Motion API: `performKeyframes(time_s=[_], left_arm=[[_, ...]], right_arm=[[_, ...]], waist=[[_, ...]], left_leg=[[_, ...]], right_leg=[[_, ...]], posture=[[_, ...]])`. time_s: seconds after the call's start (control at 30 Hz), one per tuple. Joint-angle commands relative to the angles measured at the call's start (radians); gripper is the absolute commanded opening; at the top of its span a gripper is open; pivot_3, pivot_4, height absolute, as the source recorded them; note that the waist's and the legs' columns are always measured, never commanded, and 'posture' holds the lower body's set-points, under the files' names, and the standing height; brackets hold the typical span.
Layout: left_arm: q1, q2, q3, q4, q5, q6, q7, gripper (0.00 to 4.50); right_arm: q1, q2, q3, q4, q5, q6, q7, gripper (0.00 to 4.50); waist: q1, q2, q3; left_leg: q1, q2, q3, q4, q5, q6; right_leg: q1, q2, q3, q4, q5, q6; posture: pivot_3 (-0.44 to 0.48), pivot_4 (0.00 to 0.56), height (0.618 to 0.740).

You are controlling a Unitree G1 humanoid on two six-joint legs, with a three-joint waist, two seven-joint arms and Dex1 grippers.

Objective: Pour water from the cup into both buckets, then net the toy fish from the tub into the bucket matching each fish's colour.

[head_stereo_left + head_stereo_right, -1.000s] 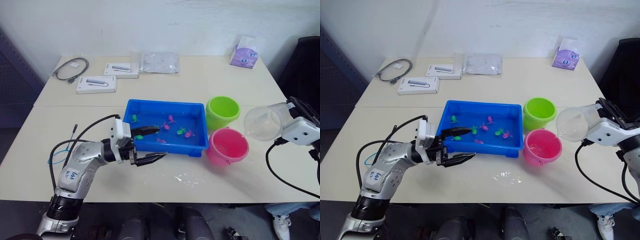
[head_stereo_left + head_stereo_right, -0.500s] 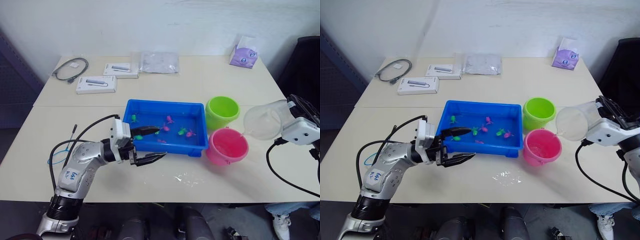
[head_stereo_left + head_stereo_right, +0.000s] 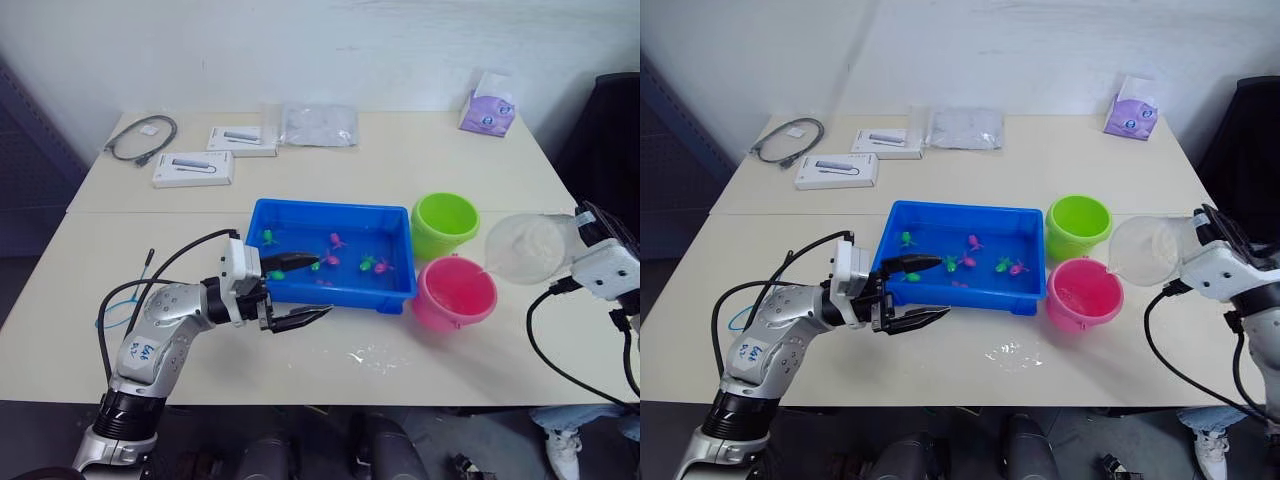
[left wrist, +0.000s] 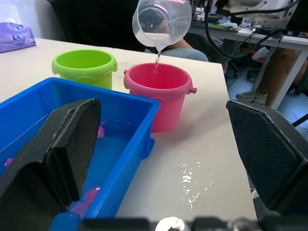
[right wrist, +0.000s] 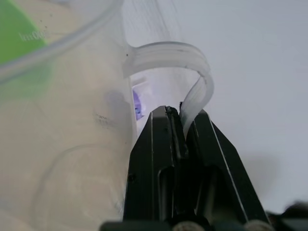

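The worktop [image 3: 330, 170] carries everything, and the largest item on it is the blue tub [image 3: 335, 283], which sits at mid-worktop holding shallow water and several toy fish [image 3: 330, 260], green and pink-magenta, scattered across its floor. Just beside its right end stand the 2 buckets: the green bucket [image 3: 445, 222] farther back and the pink bucket [image 3: 456, 293] nearer, close together so that one short reach serves both.

The right tool [image 5: 175, 127] is clenched on the handle of the clear cup [image 3: 525, 247], which is tilted with its lip over the pink bucket; the left wrist view shows a thin stream of water falling from the lip into it. Holding the cup by its handle out to the side keeps the arm away from the buckets and lets the wrist do the tipping. The green bucket probably remains to be filled.

The left tool [image 3: 297, 290] hangs released and grasping nothing, its 2 fingers spread across the tub's near left wall, 1 over the water and 1 outside, likely waiting for the netting stage. A hoop that may be the net [image 3: 112, 315] lies by the left arm, though this is hard to make out.

A small spill [image 3: 375, 357] glistens in front of the tub. At the back lie 2 white boxes [image 3: 193, 168], a coiled cable [image 3: 143, 137], a plastic bag [image 3: 319, 124] and a tissue pack [image 3: 488, 106], all well apart from the work.
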State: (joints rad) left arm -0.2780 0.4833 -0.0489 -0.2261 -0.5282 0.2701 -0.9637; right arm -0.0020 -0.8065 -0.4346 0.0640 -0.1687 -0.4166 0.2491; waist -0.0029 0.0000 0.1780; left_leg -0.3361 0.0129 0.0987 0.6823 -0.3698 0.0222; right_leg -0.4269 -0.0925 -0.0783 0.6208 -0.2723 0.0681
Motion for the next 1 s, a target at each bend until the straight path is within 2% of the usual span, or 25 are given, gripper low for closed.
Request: performKeyframes(time_s=[0.03,0.13,0.33,0.53,0.77,1.0], left_arm=[[0.007,0.012,0.019,-0.011,0.003,-0.019,-0.011,4.5],[0.007,0.014,0.026,-0.003,0.006,-0.026,-0.01,4.5],[-0.028,-0.006,0.07,0.016,-0.027,0.018,0.036,4.5],[-0.079,-0.038,0.075,0.059,-0.015,0.032,0.079,4.5],[-0.114,-0.068,0.085,0.078,-0.006,0.033,0.11,4.5],[-0.115,-0.081,0.074,0.071,0.005,0.035,0.131,4.5]], right_arm=[[-0.022,0.038,-0.074,-0.078,0.21,0.19,0.049,0.04],[-0.059,0.055,-0.098,-0.134,0.356,0.417,0.081,0.04],[-0.211,0.041,-0.113,-0.156,0.455,0.749,0.033,0.04],[-0.361,-0.048,0.025,-0.066,0.36,0.919,0.042,0.04],[-0.537,-0.113,0.243,0.089,0.168,0.777,0.055,0.04],[-0.622,-0.122,0.384,0.166,-0.022,0.63,0.013,0.04]], waist=[[0.0,0.0,0.0],[0.0,0.0,0.0],[0.0,0.0,0.0],[0.001,0.0,0.0],[0.0,0.0,0.0],[-0.001,0.0,0.0]], left_leg=[[0.0,0.0,0.0,0.0,0.0,0.0],[0.0,0.0,0.0,0.0,0.0,0.0],[0.0,0.0,0.0,0.0,0.0,0.001],[-0.002,-0.001,-0.001,0.0,0.0,0.003],[-0.003,-0.001,-0.001,0.0,0.0,0.003],[-0.004,-0.001,0.0,0.0,0.001,0.002]], right_leg=[[0.0,0.0,0.0,0.0,0.0,0.0],[0.0,0.0,0.0,0.0,0.0,0.0],[0.0,-0.001,0.0,0.001,0.0,0.0],[-0.001,-0.002,-0.001,0.0,0.001,0.001],[-0.002,-0.001,-0.002,-0.001,0.001,0.001],[-0.002,-0.001,-0.002,-0.001,0.001,0.001]], posture=[[0.0,0.15,0.74],[0.0,0.15,0.74],[0.0,0.15,0.74],[0.0,0.15,0.74],[0.0,0.15,0.74],[0.0,0.15,0.74]])
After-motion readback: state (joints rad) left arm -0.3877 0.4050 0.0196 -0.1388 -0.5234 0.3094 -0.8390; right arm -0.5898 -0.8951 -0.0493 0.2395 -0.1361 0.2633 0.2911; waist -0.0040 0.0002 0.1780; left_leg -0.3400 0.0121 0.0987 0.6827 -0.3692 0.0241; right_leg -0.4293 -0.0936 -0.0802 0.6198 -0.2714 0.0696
